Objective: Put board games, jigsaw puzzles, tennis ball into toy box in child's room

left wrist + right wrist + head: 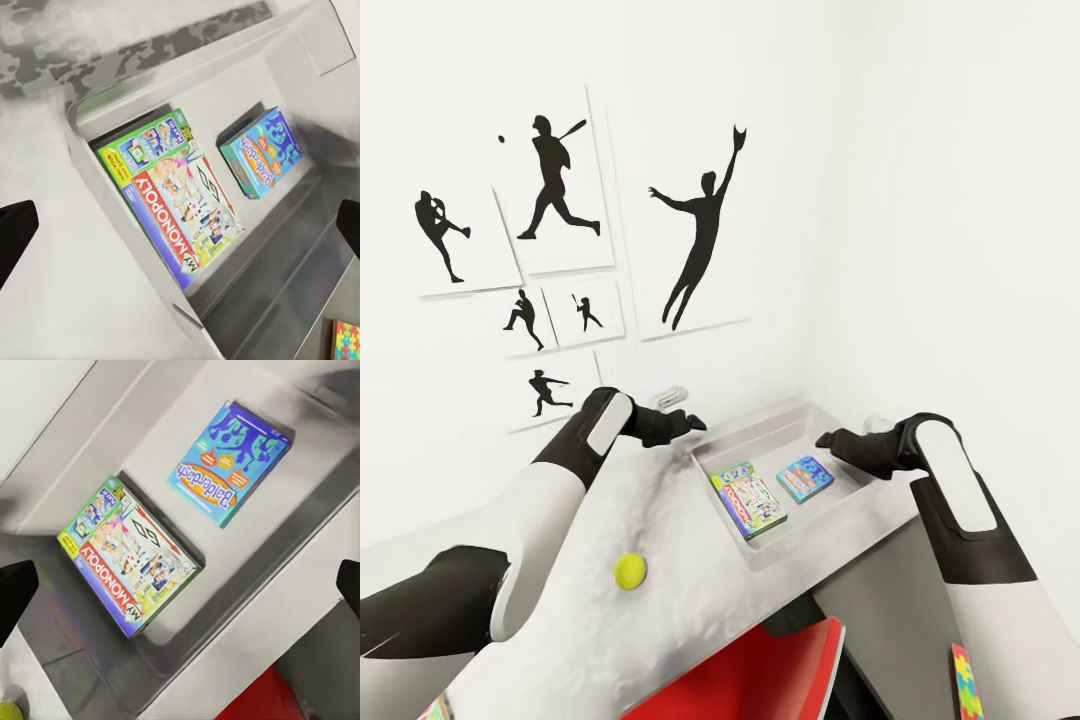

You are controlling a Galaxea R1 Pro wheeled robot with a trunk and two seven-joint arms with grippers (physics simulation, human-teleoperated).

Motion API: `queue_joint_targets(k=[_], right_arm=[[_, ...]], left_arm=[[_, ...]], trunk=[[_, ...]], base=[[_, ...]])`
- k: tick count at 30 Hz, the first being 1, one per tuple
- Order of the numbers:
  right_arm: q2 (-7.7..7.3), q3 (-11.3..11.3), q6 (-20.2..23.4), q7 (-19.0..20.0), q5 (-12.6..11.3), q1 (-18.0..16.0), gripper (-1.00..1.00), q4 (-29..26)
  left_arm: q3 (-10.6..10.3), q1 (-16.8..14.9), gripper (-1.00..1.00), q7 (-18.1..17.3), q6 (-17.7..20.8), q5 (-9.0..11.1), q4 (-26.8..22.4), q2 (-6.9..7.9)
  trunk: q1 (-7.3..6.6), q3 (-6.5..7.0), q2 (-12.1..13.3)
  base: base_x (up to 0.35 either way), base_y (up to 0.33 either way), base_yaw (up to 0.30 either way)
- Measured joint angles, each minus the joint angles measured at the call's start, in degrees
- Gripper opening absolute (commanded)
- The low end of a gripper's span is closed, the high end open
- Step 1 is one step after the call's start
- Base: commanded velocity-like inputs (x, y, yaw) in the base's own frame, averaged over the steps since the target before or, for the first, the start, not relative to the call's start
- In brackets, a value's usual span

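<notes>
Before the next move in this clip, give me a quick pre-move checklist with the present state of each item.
1. Translucent pale grey toy box on the pale table: ok.
2. Green-edged Monopoly game box inside it: ok.
3. Light blue game box inside it, apart from the other: ok.
4. Small yellow-green tennis ball in the box: not ok, it lies on the table.
5. Left pincer and right pincer open and empty: ok.
6. Third game box's whereabouts: cannot tell.

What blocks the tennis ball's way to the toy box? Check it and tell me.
Nothing visible does. The tennis ball lies alone on the table, with bare tabletop between it and the toy box. The low near wall has to be cleared. Inside, two board games leave free floor.
</notes>
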Motion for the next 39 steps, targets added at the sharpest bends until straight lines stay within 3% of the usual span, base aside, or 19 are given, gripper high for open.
queue_joint_targets(k=[6,14,22,26,30,39], right_arm=[[-0.01,0.08,-0.03,-0.05,0.16,-0.03,1.0,2.18],[0.14,0.15,-0.04,-0.06,0.22,-0.05,1.0,5.78],[0.16,0.3,-0.04,-0.09,0.2,0.02,1.0,6.86],[0.2,0.47,-0.05,-0.32,0.23,0.03,1.0,7.1],[0.44,0.55,0.01,-0.65,0.22,0.03,1.0,7.11],[0.62,0.63,0.06,-0.84,0.18,-0.21,1.0,6.99]], left_arm=[[-0.13,0.0,1.0,1.64,-0.11,-0.29,0.17,-0.73],[-0.2,0.0,1.0,6.99,-2.68,-0.49,1.0,-3.36],[-0.32,0.0,1.0,8.2,-4.16,-0.52,1.66,-4.3],[-2.12,0.0,1.0,8.36,-5.21,-1.47,1.75,-5.25],[-4.05,0.0,1.0,8.43,-6.73,-2.65,1.78,-5.25],[-4.79,0.0,1.0,10.64,-8.71,-3.02,4.03,-5.25]], trunk=[[0.0,0.0,0.0],[0.0,0.0,0.0],[0.0,-0.18,0.0],[0.0,-0.5,0.01],[0.0,-0.86,0.01],[0.0,-1.7,0.01]], base=[[0.0,0.0,0.0],[0.0,0.0,0.0],[0.0,0.0,0.0],[0.0,0.0,0.0],[0.0,0.0,0.0],[0.0,0.0,0.0]])
